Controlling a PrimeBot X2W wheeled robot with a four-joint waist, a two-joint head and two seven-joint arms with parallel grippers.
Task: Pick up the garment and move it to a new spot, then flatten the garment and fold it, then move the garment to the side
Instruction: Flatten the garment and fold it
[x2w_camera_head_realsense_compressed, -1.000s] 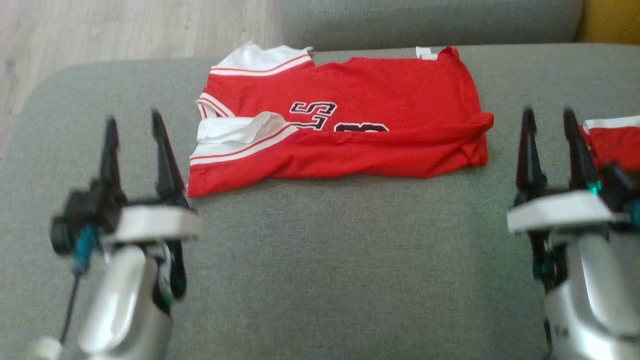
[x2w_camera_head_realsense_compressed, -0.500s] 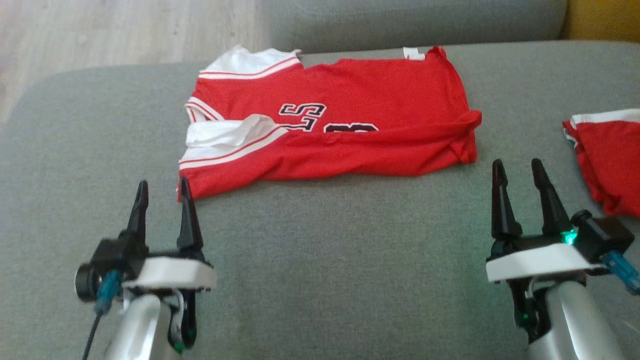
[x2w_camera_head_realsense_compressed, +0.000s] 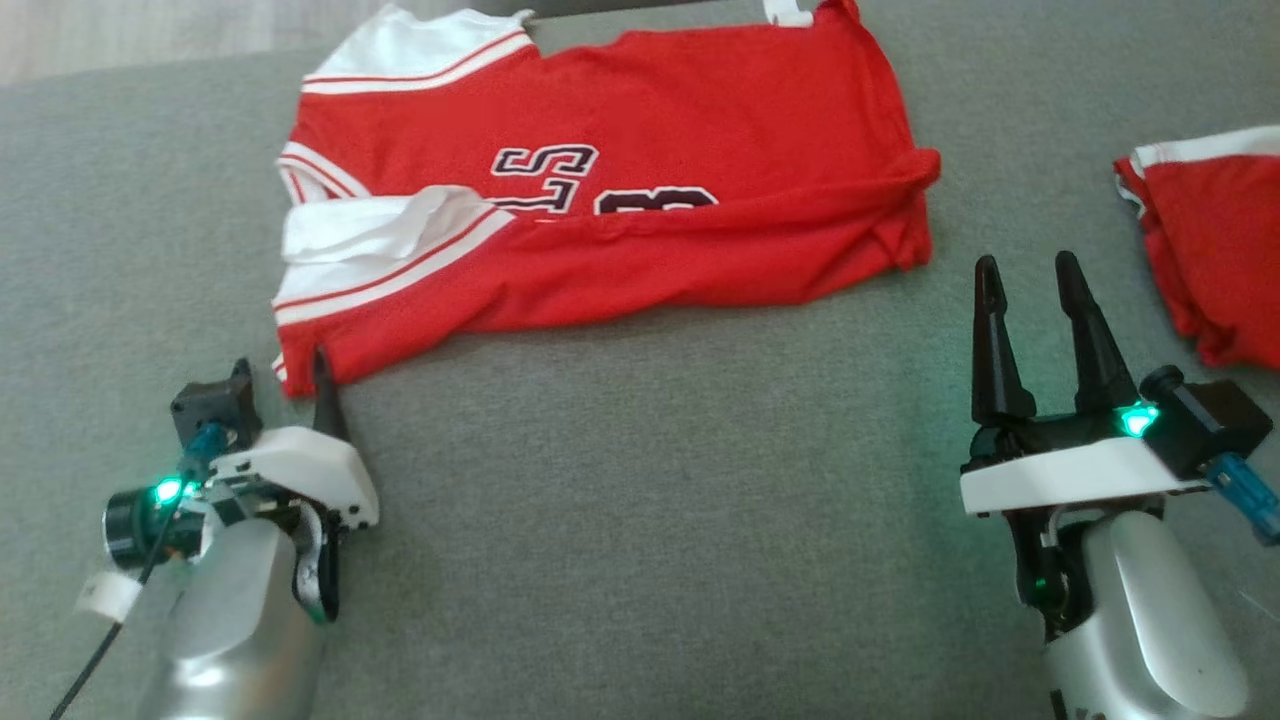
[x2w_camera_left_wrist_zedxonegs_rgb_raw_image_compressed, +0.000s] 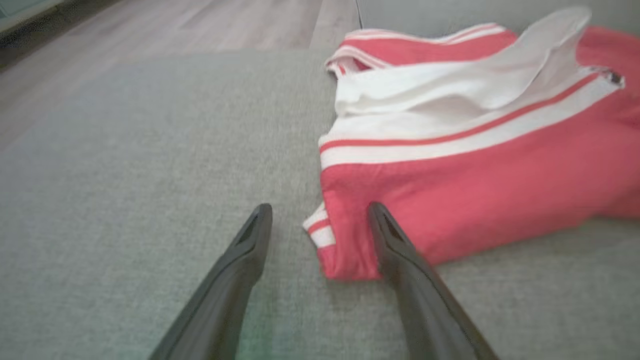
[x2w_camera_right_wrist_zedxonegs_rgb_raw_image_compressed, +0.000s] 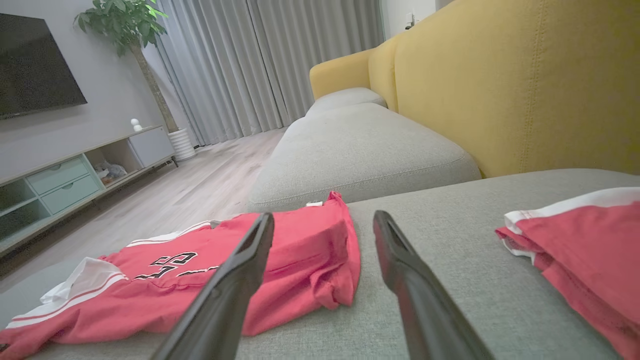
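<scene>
The garment is a red jersey with white trim and black lettering, lying half folded on the grey sofa cushion. My left gripper is low at its near left corner and open. In the left wrist view the garment has that corner lying between the spread fingers, with the gripper not closed on it. My right gripper stands open and empty just right of the garment's near right end. Its wrist view has the garment beyond the gripper.
A second red and white garment lies at the cushion's right edge, close to my right gripper. A yellow sofa back rises on the right. Another grey cushion lies beyond, and wooden floor on the left.
The head camera has tipped down and closer. Both arms have come down toward the cushion. My left gripper has turned and reached the garment's near left corner. Both stay open.
</scene>
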